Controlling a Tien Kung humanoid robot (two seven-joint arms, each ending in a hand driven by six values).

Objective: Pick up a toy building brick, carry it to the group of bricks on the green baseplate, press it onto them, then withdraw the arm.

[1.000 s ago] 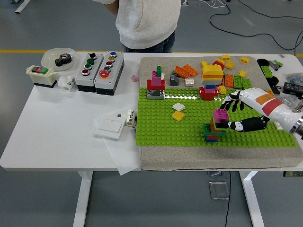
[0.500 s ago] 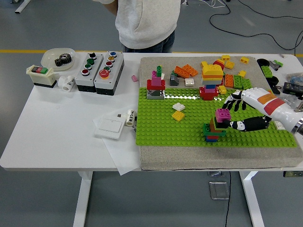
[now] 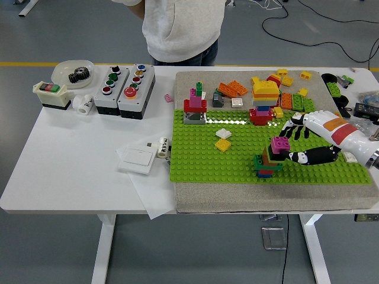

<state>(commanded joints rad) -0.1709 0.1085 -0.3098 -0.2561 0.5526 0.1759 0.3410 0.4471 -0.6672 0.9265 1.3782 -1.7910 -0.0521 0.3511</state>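
the right robot hand (image 3: 296, 142) reaches in from the right edge over the large flat green studded plastic baseplate (image 3: 201, 160), its white forearm shell angled down toward the small multicoloured stack of bricks (image 3: 270, 161) that stands near the baseplate's front edge. the square magenta plastic brick (image 3: 278, 143) sits on top of that stack, above a brown-orange layer and a dark green one, with red and blue bricks at the base. the thumb lies low beside the stack, its tip touching or just off the magenta brick's right side, while the other fingers are spread above and behind it, well clear of the studs. the hand looks mostly open, and i cannot tell whether it has any real pinch on the brick; it seems to rest there rather than grip.

that pose probably suits a brick already seated: fingers fanned out so they will not catch the stack when the arm pulls back. the magenta brick appears slightly skewed relative to the layers under it, so the press may not be fully home.

behind the stack, toward the baseplate's far edge, stand a taller yellow-topped brick tower (image 3: 265, 102) and a red-and-pink one (image 3: 195, 106). a person in a pale top (image 3: 183, 29) stands beyond the tabletop (image 3: 71, 160).
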